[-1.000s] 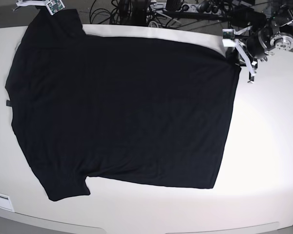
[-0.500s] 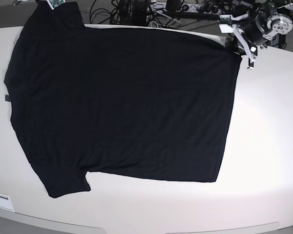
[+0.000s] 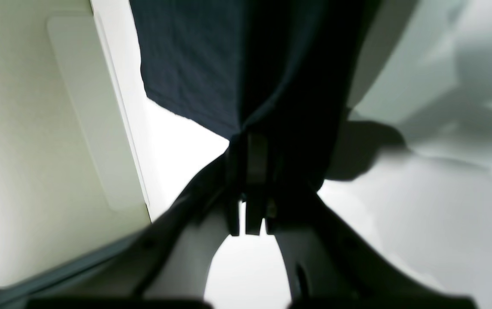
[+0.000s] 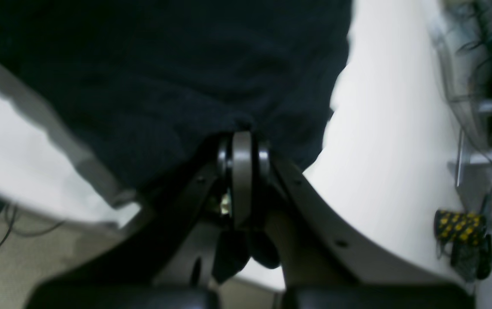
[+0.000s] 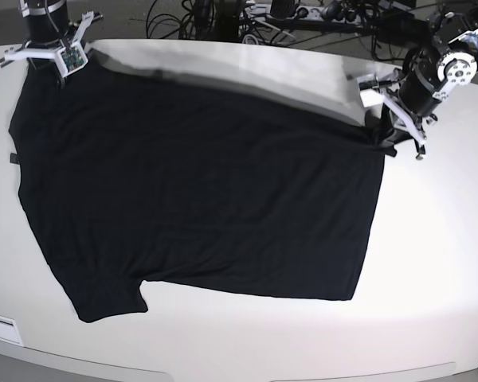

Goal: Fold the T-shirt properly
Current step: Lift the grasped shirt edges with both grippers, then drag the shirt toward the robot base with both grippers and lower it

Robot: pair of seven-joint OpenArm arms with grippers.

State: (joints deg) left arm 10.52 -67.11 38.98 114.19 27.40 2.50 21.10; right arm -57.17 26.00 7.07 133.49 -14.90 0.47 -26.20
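Observation:
The black T-shirt (image 5: pixel 199 191) lies spread plain side up across the white table (image 5: pixel 438 239); no print shows. My left gripper (image 5: pixel 389 131), at the base view's upper right, is shut on the shirt's far right corner and holds that edge lifted. In the left wrist view my left gripper (image 3: pixel 249 148) pinches dark cloth (image 3: pixel 211 64). My right gripper (image 5: pixel 60 60), at the upper left, is shut on the far left corner. In the right wrist view my right gripper (image 4: pixel 241 141) clamps the black cloth (image 4: pixel 164 77). The shirt's far edge hangs well above the table between both grippers.
Cables and dark equipment (image 5: pixel 247 20) lie behind the table's far edge. A black and yellow object (image 4: pixel 460 231) sits on the floor in the right wrist view. A white label (image 5: pixel 0 326) is at the table's front left corner.
Both grippers have moved toward the camera with the shirt's far edge, which now sits lifted over the table instead of hanging past its back edge. A shadow shows under that edge.

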